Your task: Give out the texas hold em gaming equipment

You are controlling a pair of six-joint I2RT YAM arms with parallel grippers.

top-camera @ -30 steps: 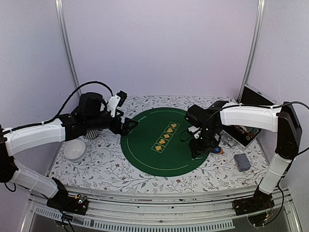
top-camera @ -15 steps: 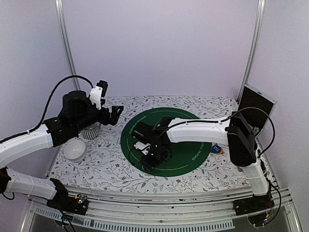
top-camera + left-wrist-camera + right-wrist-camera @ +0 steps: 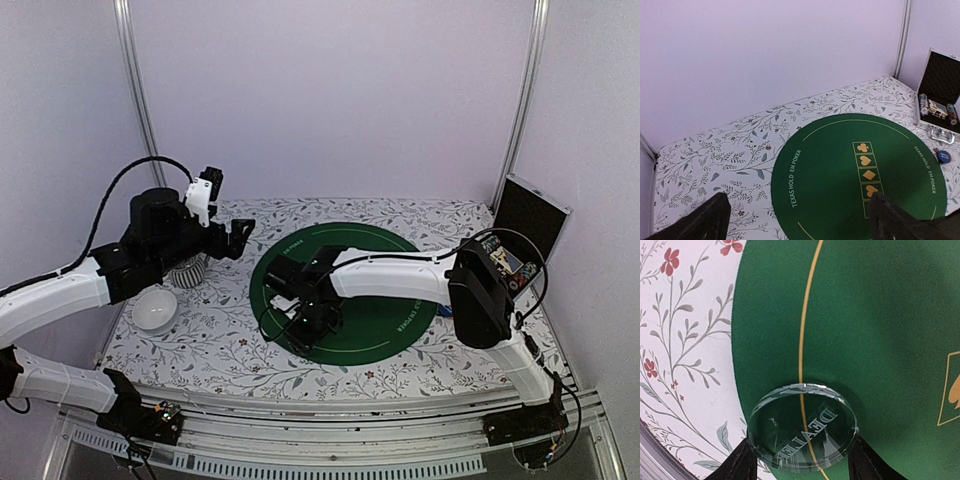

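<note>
My right gripper (image 3: 802, 466) is shut on a clear round dealer button (image 3: 802, 427) engraved "DEALER". It holds the button just above the near-left rim of the green poker mat (image 3: 880, 315), over the yellow line. In the top view the right gripper (image 3: 306, 326) reaches across the mat (image 3: 380, 260). My left gripper (image 3: 240, 236) is open and empty, raised left of the mat; its fingers (image 3: 702, 224) frame the mat (image 3: 830, 165). A blue button (image 3: 943, 156) lies at the mat's right edge. Poker chips (image 3: 935, 107) sit in the open case. No playing cards show.
A white bowl (image 3: 155, 310) stands at the left, with a striped mug (image 3: 187, 273) behind it, partly hidden by my left arm. The open metal case (image 3: 522, 232) stands at the back right corner. The table has a floral cloth (image 3: 200, 350).
My right gripper has swung from the mat's right side across to its near-left rim, carrying the dealer button. My left arm has pulled back to the left and risen, then stayed still.
</note>
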